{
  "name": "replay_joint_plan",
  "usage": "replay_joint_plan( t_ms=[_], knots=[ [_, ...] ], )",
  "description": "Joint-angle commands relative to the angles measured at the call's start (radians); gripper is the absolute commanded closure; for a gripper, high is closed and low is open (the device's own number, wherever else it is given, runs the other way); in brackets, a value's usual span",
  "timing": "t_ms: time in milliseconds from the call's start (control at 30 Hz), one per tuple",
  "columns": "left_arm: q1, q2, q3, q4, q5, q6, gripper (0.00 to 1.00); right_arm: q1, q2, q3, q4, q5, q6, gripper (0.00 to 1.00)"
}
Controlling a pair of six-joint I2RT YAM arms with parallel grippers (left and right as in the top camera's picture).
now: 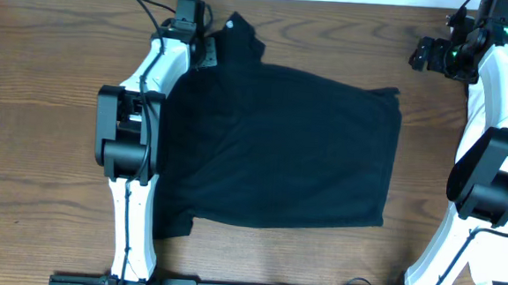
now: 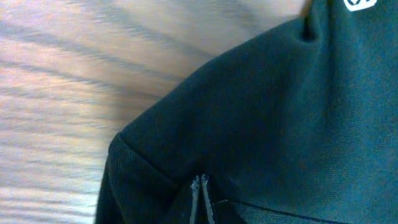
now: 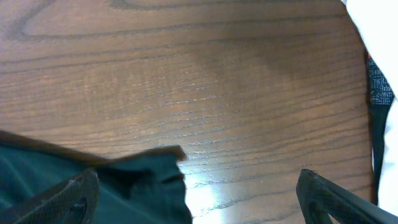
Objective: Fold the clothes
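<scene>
Left gripper (image 2: 200,186) pinched shut on the black shirt (image 1: 280,144), right gripper (image 1: 423,54) gaping apart; I'd draw the fabric across low and slow to avoid bunching.

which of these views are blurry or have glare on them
left wrist: the table is smeared into streaks while the black shirt weave stays crisp; right wrist: a glare patch on the wood at lower middle, top right corner blown out white; overhead: even light, sharp, though the shirt reads as nearly flat black
</scene>
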Motion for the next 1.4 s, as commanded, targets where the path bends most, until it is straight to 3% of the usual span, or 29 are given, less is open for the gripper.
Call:
replay_joint_plan(
  t_ms=[0,167,267,400,433,500,700,1167,1367],
  knots=[
    [0.019,0.034,0.005,-0.024,-0.054,-0.018,0.94,-0.001,-0.002,0.011,-0.001,0.003,0.014,0.01],
    [-0.005,-0.006,0.034,-0.012,-0.051,-0.018,0.93,-0.001,-0.002,0.011,-0.001,0.003,0.014,0.01],
    [-0.027,-0.06,0.072,-0.011,-0.051,-0.018,0.83,0.0,-0.002,0.011,-0.001,0.003,0.014,0.01],
    [-0.05,-0.163,0.098,-0.021,-0.051,-0.018,0.61,-0.001,-0.002,0.011,-0.001,0.003,0.014,0.01],
    [-0.053,-0.204,0.098,-0.049,-0.051,-0.018,0.53,0.0,-0.002,0.011,-0.001,0.003,0.014,0.01],
    [-0.053,-0.268,0.098,-0.132,-0.051,-0.04,0.49,0.0,-0.002,0.011,-0.001,0.003,0.014,0.01],
    [-0.016,-0.452,0.097,-0.389,-0.051,-0.206,0.48,0.0,-0.002,0.011,-0.001,0.003,0.014,0.01],
    [-0.006,-0.791,0.094,-0.871,-0.055,-0.247,0.47,0.002,-0.002,0.011,-0.001,0.003,0.014,0.01],
    [-0.006,-0.958,0.089,-0.974,-0.054,-0.297,0.47,0.003,-0.002,0.011,0.06,-0.008,0.014,0.01]
  ],
)
